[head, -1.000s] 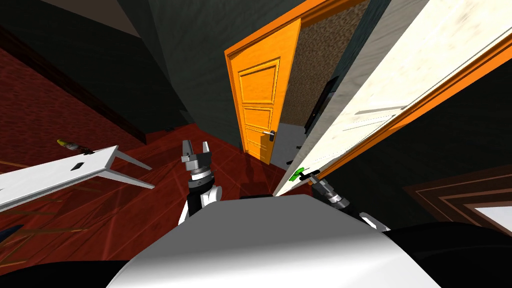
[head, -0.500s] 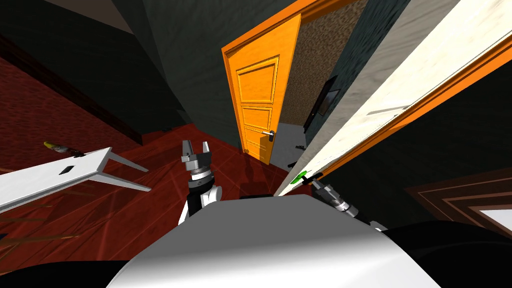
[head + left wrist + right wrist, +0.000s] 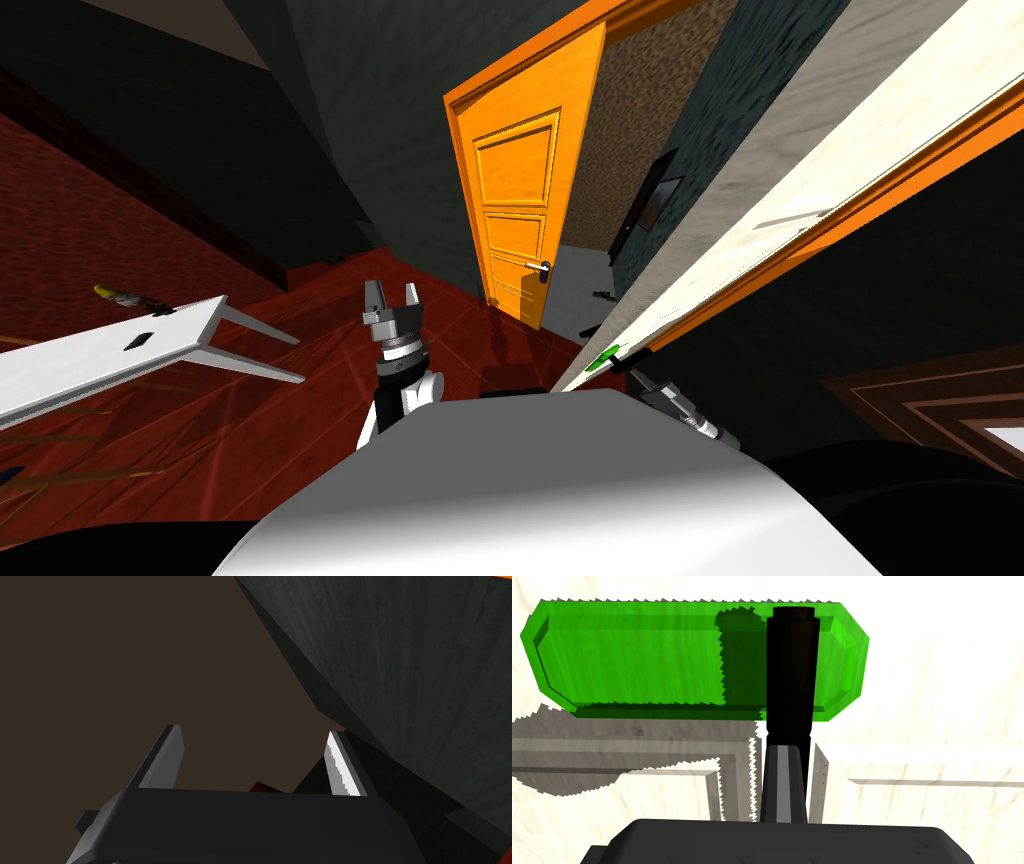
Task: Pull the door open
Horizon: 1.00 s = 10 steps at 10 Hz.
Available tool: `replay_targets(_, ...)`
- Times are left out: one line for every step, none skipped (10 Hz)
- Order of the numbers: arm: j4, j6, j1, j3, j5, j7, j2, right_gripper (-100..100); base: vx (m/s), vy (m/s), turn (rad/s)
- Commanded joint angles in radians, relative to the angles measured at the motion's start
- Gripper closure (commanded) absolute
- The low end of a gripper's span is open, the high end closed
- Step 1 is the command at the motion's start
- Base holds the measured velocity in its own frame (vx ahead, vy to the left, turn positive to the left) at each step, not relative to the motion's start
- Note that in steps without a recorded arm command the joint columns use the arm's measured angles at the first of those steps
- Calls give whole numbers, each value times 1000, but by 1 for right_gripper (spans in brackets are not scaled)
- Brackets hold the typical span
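**Change on record:** the white door (image 3: 860, 130) stands swung a little further toward me than a second ago. In the head view its green plate (image 3: 603, 358) sits lower and nearer, and the right arm is drawn back with it. The slight drift of the table in that view is my own shift.

**Item:** white door with a pale, wood-grained, panelled face, hung in an orange frame (image 3: 900, 183). It is partly open at my right front, with its free edge just ahead of me.

**Fitting:** the green plate lies flat on the door face near the free edge. A black handle (image 3: 790, 671) stands out from it.

**Hold:** the right gripper (image 3: 782, 748) has its fingers pressed together on the black handle, close under the plate.

**Handling (judged):**
- The door is a stiff, fairly heavy slab that will not flex and travels only in an arc about its hinges.
- The handle is the proper grasp point, since it is furthest from the hinges and gives the most leverage.
- The handle is round, smooth and thin, so a pull off the arc could let the fingers slide along it.

**Other arm:** the left gripper (image 3: 392, 300) has its fingers spread and holds nothing. It is raised ahead of me, well apart from the door.

**Surroundings:**
- An orange door (image 3: 515, 215) stands ajar beyond.
- A white table (image 3: 110, 350) is at my left.
- The floor (image 3: 300, 400) is red.
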Motion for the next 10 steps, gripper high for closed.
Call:
replay_targets(15, 15, -12, -24, -11, -17, 5, -100, -113, 119, 220)
replay_targets(33, 16, -22, -33, -15, -25, 7, -100, -137, 130, 204)
replay_targets(61, 18, -38, -48, -21, -38, 11, -100, -127, 137, 178)
replay_targets(81, 19, -48, -59, -25, -46, 13, -100, -98, 117, 166)
replay_targets(112, 21, -62, -75, -31, -59, 15, -100, -142, 102, 213)
replay_targets(141, 22, -73, -90, -37, -70, 17, -100, -208, 73, 158)
replay_targets(168, 24, -80, -104, -42, -80, 16, -100, -229, 10, 101)
replay_targets(185, 25, -82, -112, -45, -86, 14, -100, -193, -41, 57)
replay_targets(199, 25, -81, -119, -47, -90, 12, -100, -186, -75, 3)
replay_targets(205, 25, -80, -122, -48, -92, 10, -100, -161, -112, -22)
